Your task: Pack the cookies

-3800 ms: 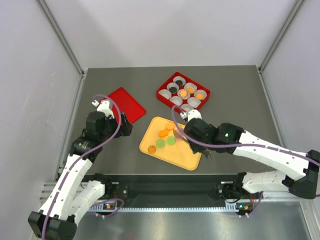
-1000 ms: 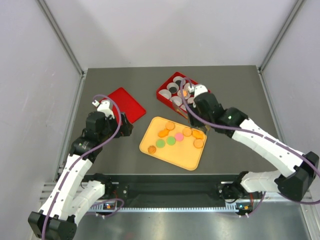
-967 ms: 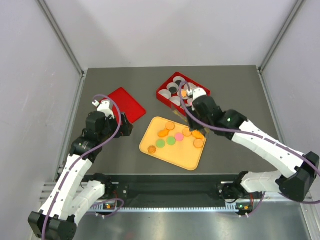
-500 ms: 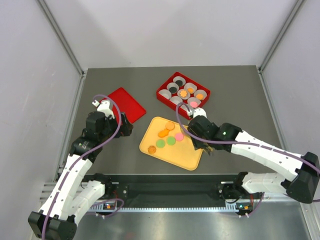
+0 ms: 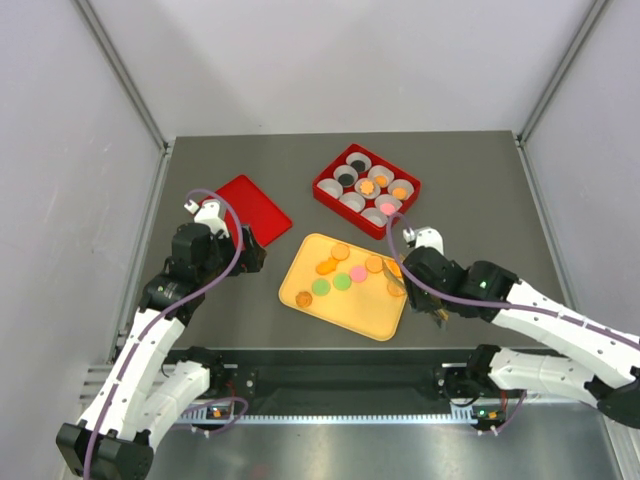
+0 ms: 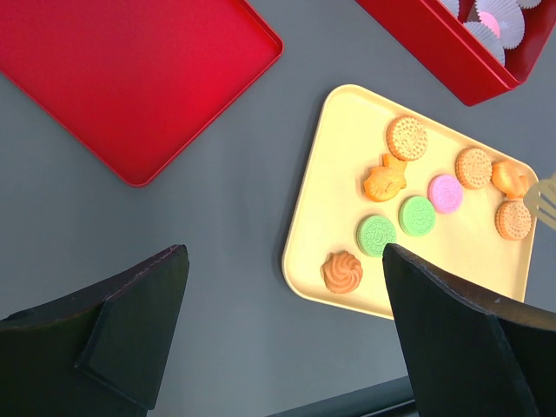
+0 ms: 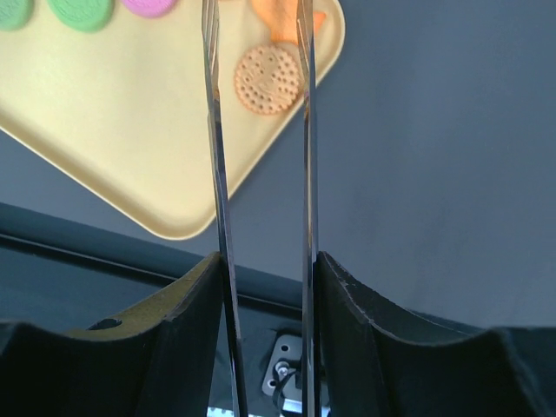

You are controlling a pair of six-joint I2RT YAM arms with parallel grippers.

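Nine cookies (image 6: pixel 418 215) left on the yellow tray (image 6: pixel 339 165), the rest already dropped into the paper cups (image 5: pixel 352 200) of the red box (image 6: pixel 434 48) at one o'clock from the tray.

New within the last few seconds: a pink cookie (image 5: pixel 388 207) sitting in a cup on the box's five o'clock side, and the right gripper (image 7: pixel 265 287) back from over the box to the tray's four o'clock corner. Reads as one delivery finished and the next pick begun.

Right claw: clamped on a pair of thin metal tongs (image 7: pixel 215 156), at a middling width set by the handles. Nothing carried between the blades. Blades parted, framing a round orange cookie (image 7: pixel 269 80) close to the tray's edge, with a fish-shaped cookie (image 7: pixel 282 22) just past it at twelve o'clock in the wrist view. Cannot tell whether the tips touch the tray or hang above it.

Left gripper (image 6: pixel 282 261): spread wide, empty, parked at nine o'clock from the tray beside the red lid (image 5: pixel 245 205), unmoved throughout.

Likely next: squeeze on the round cookie, then across to a bare cup. At least two look free on the box's near side.
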